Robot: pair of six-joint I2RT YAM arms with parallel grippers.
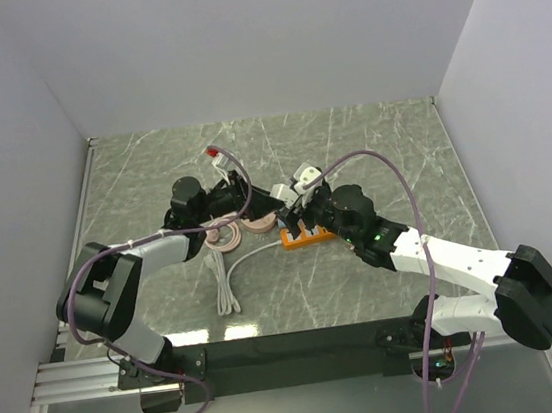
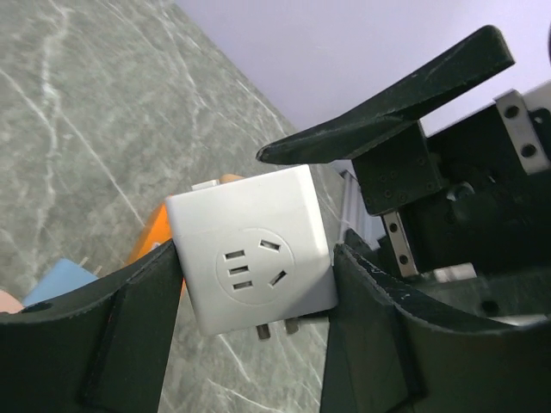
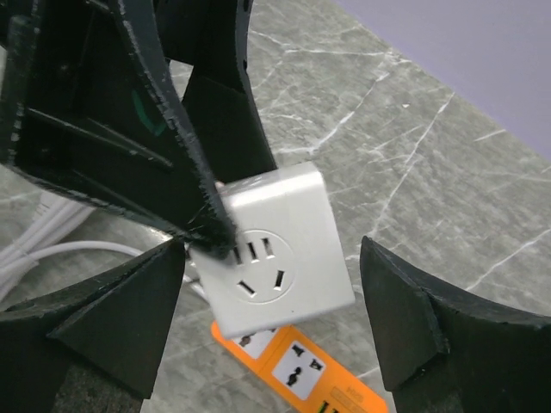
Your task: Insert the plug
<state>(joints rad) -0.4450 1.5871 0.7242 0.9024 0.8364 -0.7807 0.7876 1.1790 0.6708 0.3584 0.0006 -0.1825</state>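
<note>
The grey marbled bench (image 1: pixel 369 145) fills the middle of the top view, and the two arms meet near its centre. The orange power strip (image 1: pixel 305 233) lies flat there. In the right wrist view it sits at the bottom centre, just below the cube and apart from it.

The left gripper (image 2: pixel 256 254) has its jaws closed on the white cube plug (image 2: pixel 250 249), one pad pressed on each of two opposite side faces. The cube is held up off the bench in the middle of the frame. The right gripper (image 3: pixel 271 249) has its jaws spread wide and holds nothing. The cube sits between them, and its right side is clearly apart from the nearer jaw.

The metal prongs (image 2: pixel 275 328) show under the cube's lower edge.

The cube looks like a rigid, light, hollow plastic shell with smooth, glossy faces, so it could twist or slip under a light pinch. The flat side faces are the best place to hold it, keeping clear of the socket face and the prongs. The strip also looks light and will likely slide unless it is braced when the prongs are pushed in.
</note>
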